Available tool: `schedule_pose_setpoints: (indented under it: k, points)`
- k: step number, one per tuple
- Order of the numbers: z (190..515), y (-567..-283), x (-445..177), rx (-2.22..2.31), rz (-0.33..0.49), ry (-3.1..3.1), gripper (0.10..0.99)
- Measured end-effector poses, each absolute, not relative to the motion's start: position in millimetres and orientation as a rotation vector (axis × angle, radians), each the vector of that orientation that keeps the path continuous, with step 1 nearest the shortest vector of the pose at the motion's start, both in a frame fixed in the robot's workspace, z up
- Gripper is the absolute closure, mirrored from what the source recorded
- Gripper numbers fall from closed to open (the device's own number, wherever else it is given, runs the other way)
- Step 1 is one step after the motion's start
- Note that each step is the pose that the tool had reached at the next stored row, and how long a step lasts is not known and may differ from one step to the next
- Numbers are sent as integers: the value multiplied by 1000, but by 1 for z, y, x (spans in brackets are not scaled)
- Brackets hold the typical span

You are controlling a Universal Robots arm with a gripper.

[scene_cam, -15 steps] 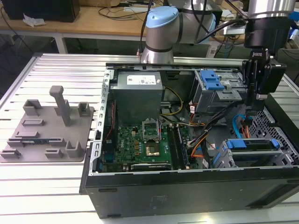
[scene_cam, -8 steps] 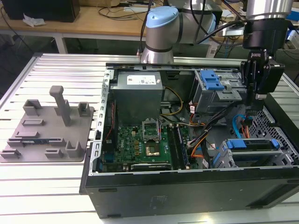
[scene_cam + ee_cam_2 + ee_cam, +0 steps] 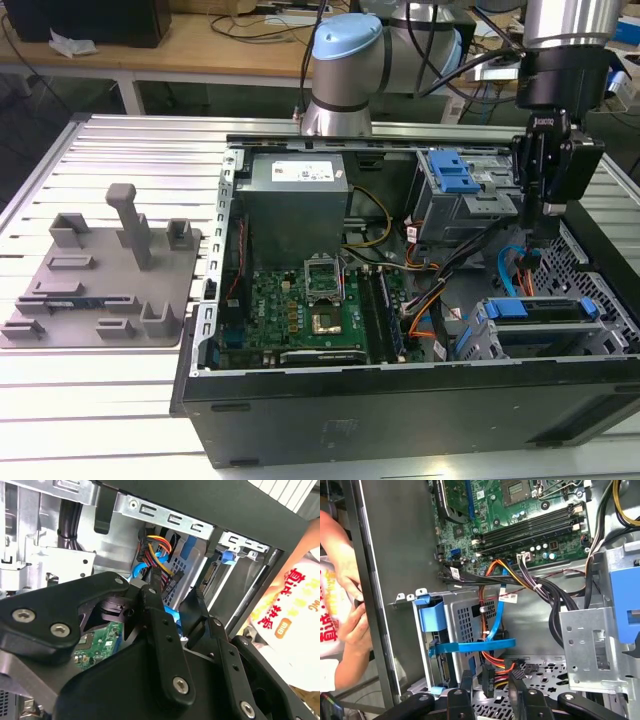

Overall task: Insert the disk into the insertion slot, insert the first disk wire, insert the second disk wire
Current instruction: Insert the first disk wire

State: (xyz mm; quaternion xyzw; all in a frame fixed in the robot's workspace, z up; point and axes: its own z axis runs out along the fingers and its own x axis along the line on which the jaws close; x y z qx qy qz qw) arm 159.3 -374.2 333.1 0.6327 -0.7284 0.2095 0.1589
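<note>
The low grey insertion slot (image 3: 600, 330) sits in the open computer case's near corner, on the exterior view's right. The disk's blue frame (image 3: 520, 308) lies in its bay; the frame (image 3: 432, 617) also shows in the first wrist view, with the drive body hidden by the cage (image 3: 465, 622). My gripper (image 3: 545, 225) hangs over the cage's back end. Its fingers (image 3: 465, 682) stand apart, open, on either side of a black plug with orange, red and yellow wires (image 3: 489, 675). A blue cable (image 3: 497, 620) runs over the cage. In the second wrist view my gripper (image 3: 170, 597) points at the same wires (image 3: 156, 545).
A taller grey cage with a blue latch (image 3: 455, 185) stands behind my gripper. The motherboard (image 3: 320, 305) and power supply (image 3: 295, 190) fill the case's left part. A person's hand (image 3: 345, 610) holds a white printed bag outside the case wall. A grey fixture plate (image 3: 100, 280) lies on the exterior view's left.
</note>
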Motion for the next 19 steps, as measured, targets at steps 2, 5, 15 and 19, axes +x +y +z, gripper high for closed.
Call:
schedule_pose_setpoints:
  k: [2,5,15,19]
  points:
    - [333,-374,160,1808,600,-2081,671]
    - [332,-374,160,1808,600,-2081,671]
    - [332,-377,159,1808,601,-2080,671]
    - [331,-377,159,1808,601,-2080,671]
